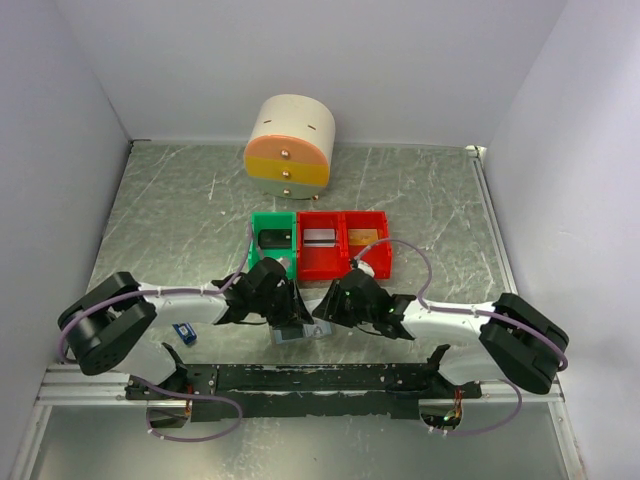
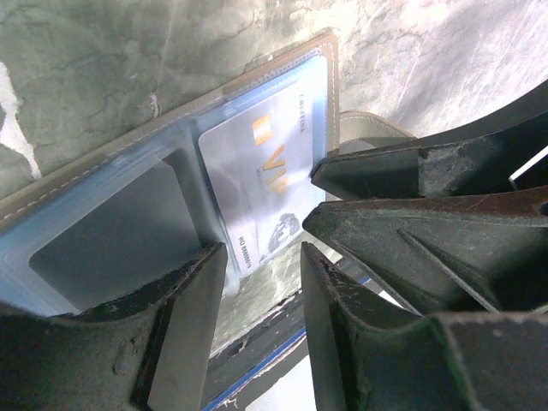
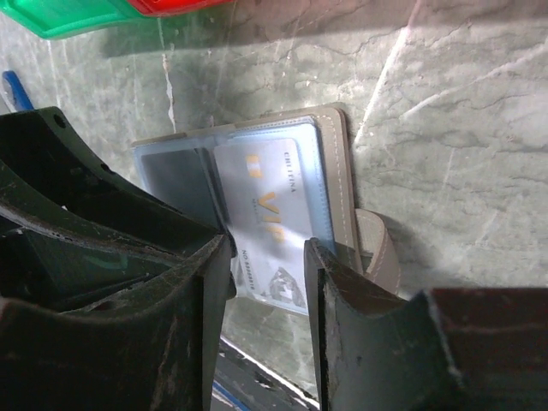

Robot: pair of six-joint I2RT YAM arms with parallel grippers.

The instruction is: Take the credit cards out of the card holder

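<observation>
At the near edge of the surface, between your two arms, the card holder lay open and flat, its pale blue pockets facing up; the right pocket held a silvery credit card marked VIP in gold, its lower end poking past the pocket's rim. You had the left tool low over that end; a gap showed between its fingers, with the card's lower edge in it; whether they pinched the card or stood free could not be told from these views. Your right tool sat on the other side, tips down at the same end of the card; its fingers likewise showed a gap with the card's edge across it, and a grip could not be told there either. Farther back on the surface stood a green bin touching a red bin, and behind them a round drawer unit; a small blue-and-black stick lay by your left arm, apart from the holder.
</observation>
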